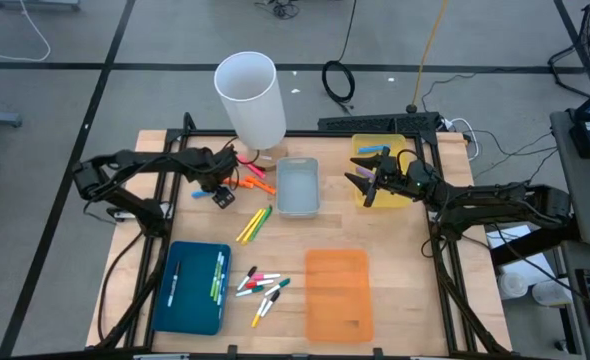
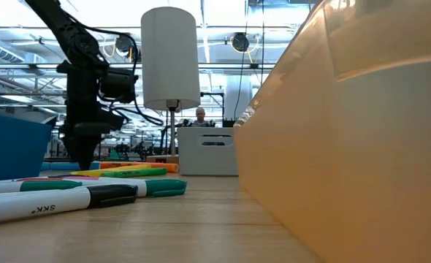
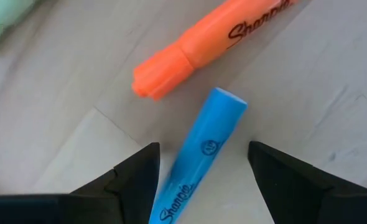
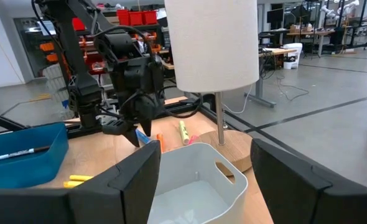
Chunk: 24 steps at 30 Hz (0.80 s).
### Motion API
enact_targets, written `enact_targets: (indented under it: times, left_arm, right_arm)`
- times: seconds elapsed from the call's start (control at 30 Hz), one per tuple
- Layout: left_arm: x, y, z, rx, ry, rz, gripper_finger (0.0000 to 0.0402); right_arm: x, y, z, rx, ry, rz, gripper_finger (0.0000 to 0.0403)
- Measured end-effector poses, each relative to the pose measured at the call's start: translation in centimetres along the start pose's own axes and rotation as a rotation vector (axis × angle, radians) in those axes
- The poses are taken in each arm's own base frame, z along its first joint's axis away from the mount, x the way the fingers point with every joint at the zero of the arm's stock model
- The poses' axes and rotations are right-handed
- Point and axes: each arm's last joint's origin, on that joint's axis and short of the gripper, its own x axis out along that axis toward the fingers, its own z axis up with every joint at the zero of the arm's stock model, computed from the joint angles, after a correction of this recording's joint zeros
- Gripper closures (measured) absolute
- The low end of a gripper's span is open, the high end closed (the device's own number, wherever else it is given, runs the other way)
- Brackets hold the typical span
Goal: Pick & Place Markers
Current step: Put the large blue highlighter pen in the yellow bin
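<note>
Table space is split by trays: blue tray at 7 o'clock already holding a few pens, orange tray at 5, grey bin at centre, yellow tray at 2, each apparently a sorting target. Tall white cylinder stands at 12, crowding the left arm's working spot. Loose markers lie between the lower trays, with open wood around them. Left gripper hangs low at 10, fingers spread and straddling a blue marker without clamping it; an orange marker lies just beside. Right gripper waits over the yellow tray, open and empty
</note>
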Motion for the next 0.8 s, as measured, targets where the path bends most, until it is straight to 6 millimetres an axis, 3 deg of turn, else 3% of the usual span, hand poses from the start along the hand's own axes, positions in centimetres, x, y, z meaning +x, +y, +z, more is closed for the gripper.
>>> enact_targets:
  times: [0.27,0.4,0.6,0.8]
  left_arm:
    - [0.6,-0.1,-0.6,-0.046,0.021,-0.054,0.0155]
    - [0.6,-0.3,-0.6,-0.056,0.023,-0.060,0.0208]
    - [0.6,-0.9,-0.6,-0.065,0.009,-0.076,0.0334]
    - [0.5,-1.6,-0.8,-0.053,0.009,-0.060,0.0339]
  right_arm:
    - [0.0,0.0,0.0,0.003,-0.002,0.000,0.0165]
    - [0.0,0.0,0.0,0.003,-0.002,0.000,0.0165]
    - [0.0,0.0,0.0,0.003,0.000,0.000,0.0165]
    - [0.0,0.0,0.0,0.003,0.000,0.000,0.0165]
